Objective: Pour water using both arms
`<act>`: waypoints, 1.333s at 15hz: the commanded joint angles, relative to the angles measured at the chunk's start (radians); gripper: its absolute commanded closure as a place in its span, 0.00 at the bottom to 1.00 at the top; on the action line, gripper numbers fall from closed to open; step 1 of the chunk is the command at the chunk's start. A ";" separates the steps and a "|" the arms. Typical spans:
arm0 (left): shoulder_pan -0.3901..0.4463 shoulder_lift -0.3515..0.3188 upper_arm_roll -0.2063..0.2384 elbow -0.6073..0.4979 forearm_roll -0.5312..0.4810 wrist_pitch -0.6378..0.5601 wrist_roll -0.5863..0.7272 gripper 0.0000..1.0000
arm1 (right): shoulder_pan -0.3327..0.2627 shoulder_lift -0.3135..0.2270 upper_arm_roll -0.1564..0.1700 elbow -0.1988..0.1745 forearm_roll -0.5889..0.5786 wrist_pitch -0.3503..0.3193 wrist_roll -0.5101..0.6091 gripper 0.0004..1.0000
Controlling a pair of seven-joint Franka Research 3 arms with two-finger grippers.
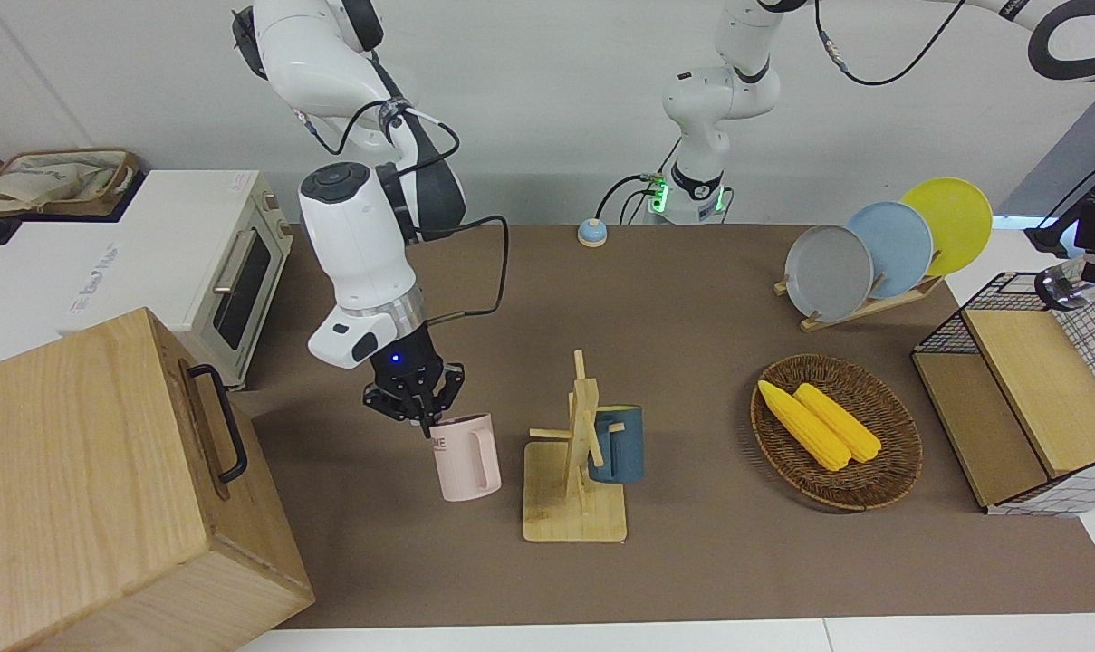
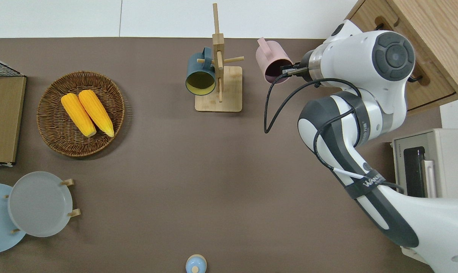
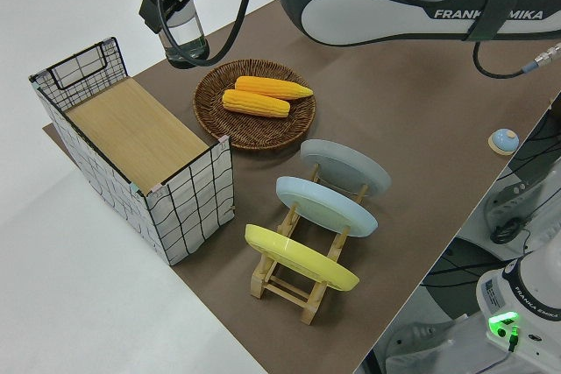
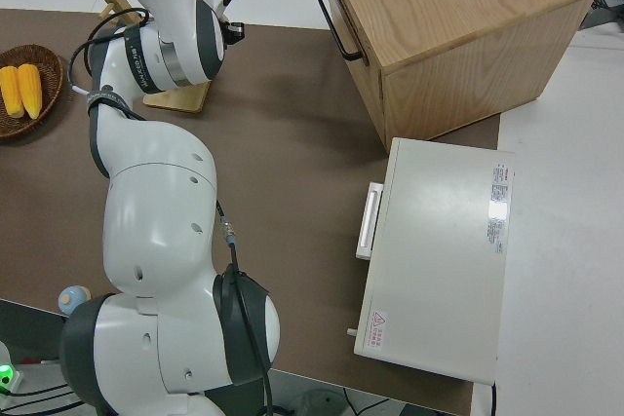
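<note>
My right gripper [image 1: 427, 423] is shut on the rim of a pink mug [image 1: 465, 462]. It holds the mug nearly upright over the table, between the wooden mug rack [image 1: 572, 516] and the wooden cabinet [image 1: 103, 489]. The overhead view shows the same gripper [image 2: 286, 71] at the pink mug [image 2: 271, 60] rim. A dark blue mug [image 1: 618, 444] hangs on the rack. My left gripper [image 3: 175, 17] is shut on a white cylinder with a clear end [image 3: 186, 41] and holds it up by the wire basket [image 3: 184, 194]. It shows at the edge of the front view [image 1: 1086, 272].
A wicker basket [image 1: 882, 484] holds two corn cobs [image 1: 819, 421]. A plate rack with grey, blue and yellow plates [image 1: 887, 249] stands nearer the robots. A toaster oven [image 1: 194, 263] is beside the cabinet. A small blue bell [image 1: 591, 233] sits near the arm bases.
</note>
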 commanded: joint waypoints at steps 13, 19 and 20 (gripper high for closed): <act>-0.279 -0.354 -0.007 -0.385 0.301 0.030 -0.388 1.00 | -0.026 -0.149 -0.052 -0.114 0.034 -0.346 -0.071 1.00; -0.278 -0.502 -0.109 -0.571 0.354 0.048 -0.494 1.00 | 0.082 -0.180 -0.109 -0.155 0.135 -0.567 0.122 1.00; -0.278 -0.520 -0.134 -0.603 0.366 0.050 -0.515 1.00 | 0.110 -0.180 -0.115 -0.160 0.160 -0.581 0.177 1.00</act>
